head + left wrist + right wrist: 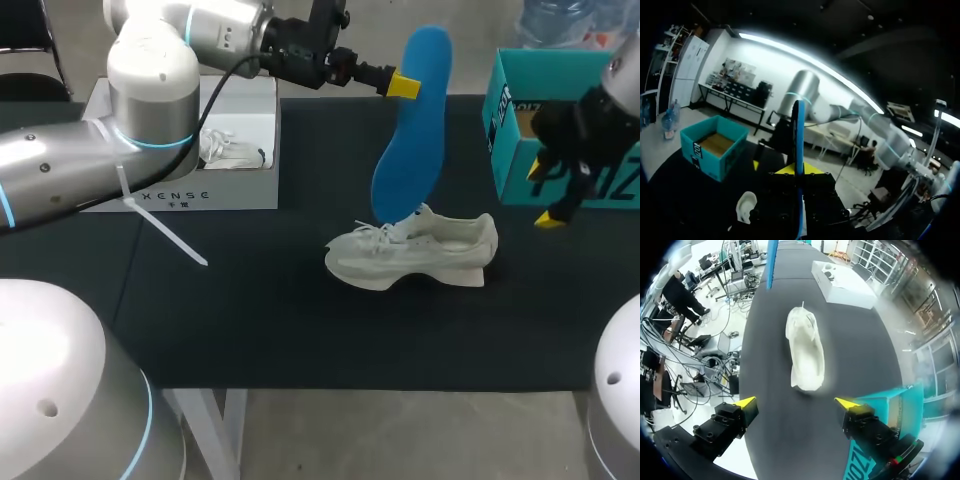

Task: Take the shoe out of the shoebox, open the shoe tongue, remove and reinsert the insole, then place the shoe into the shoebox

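The left gripper (403, 85) is pinching the blue insole (412, 130), holding it upright over the white shoe (415, 255), which is lying on the table (250, 320) between the shoebox (190, 195) and a teal box (512, 150). The right gripper (543, 194) is hanging spread wide beside the teal box.

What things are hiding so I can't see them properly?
Head view: the left arm covers part of the white shoebox inside.
Head view: the teal box is cut by the edge and partly behind the right gripper.
Left wrist view: the blue insole shows only edge-on.
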### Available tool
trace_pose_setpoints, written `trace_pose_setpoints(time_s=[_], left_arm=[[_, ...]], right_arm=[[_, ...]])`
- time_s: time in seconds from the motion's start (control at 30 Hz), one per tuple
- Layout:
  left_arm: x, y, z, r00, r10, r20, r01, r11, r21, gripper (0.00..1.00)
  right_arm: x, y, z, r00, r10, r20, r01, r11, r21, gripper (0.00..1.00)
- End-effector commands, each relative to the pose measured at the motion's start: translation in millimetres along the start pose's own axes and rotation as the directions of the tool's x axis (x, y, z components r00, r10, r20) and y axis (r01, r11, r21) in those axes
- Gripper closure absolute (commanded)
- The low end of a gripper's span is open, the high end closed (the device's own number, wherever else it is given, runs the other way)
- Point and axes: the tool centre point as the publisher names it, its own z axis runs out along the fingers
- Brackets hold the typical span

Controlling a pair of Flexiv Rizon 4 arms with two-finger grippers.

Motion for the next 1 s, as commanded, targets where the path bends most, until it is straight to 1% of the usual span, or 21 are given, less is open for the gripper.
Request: trace_pose_setpoints(time_s=[0.03,0.2,0.23,0.5,0.73,0.83,1.0], left_arm=[[0.4,0,0,1.000,0.000,0.001,0.000,1.000,0.002,1.00],[0.4,0,0,1.000,0.000,0.001,0.000,1.000,0.002,1.00],[3.1,0,0,1.000,0.001,0.002,-0.001,1.000,0.002,1.00],[32.3,5,-7,1.000,-0.010,0.008,0.010,0.999,0.037,1.00],[59.9,5,-23,0.999,-0.041,-0.005,0.041,0.997,0.066,1.00],[74.0,1,-24,1.000,-0.031,-0.003,0.031,0.997,0.069,1.00],[97.6,-13,-25,1.000,0.001,0.001,-0.001,0.999,0.054,1.00]], right_arm=[[-0.4,4.8,-1,1.000,-0.001,-0.004,0.001,1.000,0.021,0.00],[-3.7,5.3,0,1.000,-0.006,0.005,0.006,1.000,0.010,0.00],[-3.9,5.2,1,1.000,-0.006,0.006,0.006,1.000,0.008,0.00],[-6.0,5.8,6,1.000,-0.011,0.007,0.011,1.000,-0.016,0.00],[-9.3,6.8,9,1.000,-0.015,0.005,0.015,1.000,-0.025,0.00],[-10.9,7.1,11,1.000,-0.018,0.009,0.018,0.999,-0.033,0.00],[-13.3,8.3,15,1.000,-0.023,0.015,0.024,0.999,-0.046,0.00]])
